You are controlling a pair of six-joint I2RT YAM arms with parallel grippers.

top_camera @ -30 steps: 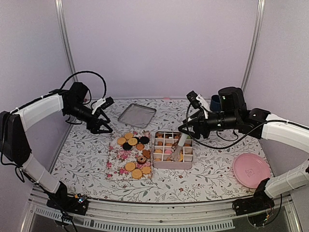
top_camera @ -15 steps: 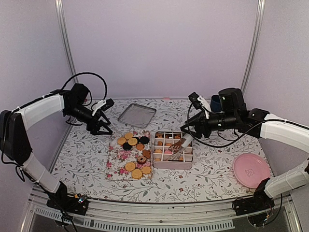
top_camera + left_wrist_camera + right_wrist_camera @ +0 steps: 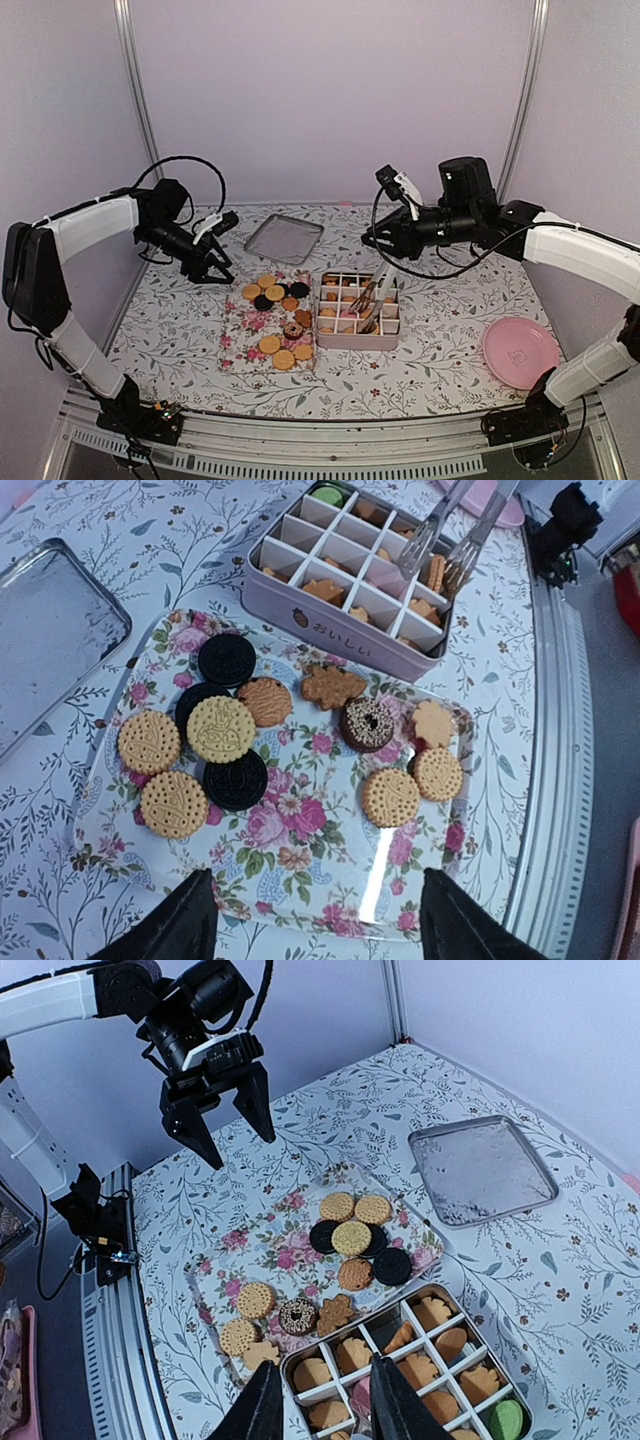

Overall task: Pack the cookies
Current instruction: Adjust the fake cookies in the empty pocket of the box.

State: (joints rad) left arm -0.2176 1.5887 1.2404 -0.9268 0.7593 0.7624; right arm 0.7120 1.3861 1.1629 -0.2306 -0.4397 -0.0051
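The cookies (image 3: 220, 728) lie on the floral tray (image 3: 300, 880) in the middle of the table (image 3: 440, 330), with more in the divided tin (image 3: 340, 640) beside it. The tongs (image 3: 440, 540), gripped a second ago, are still held, their ends over the tin. The right gripper (image 3: 322, 1365) is closing on them. The left gripper (image 3: 318, 875) is spread wide.

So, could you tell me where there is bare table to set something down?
Bare cloth lies between the tin and the pink plate, and along the near edge in front of the floral tray. It is crowded where tray and tin sit side by side, the metal lid just behind.
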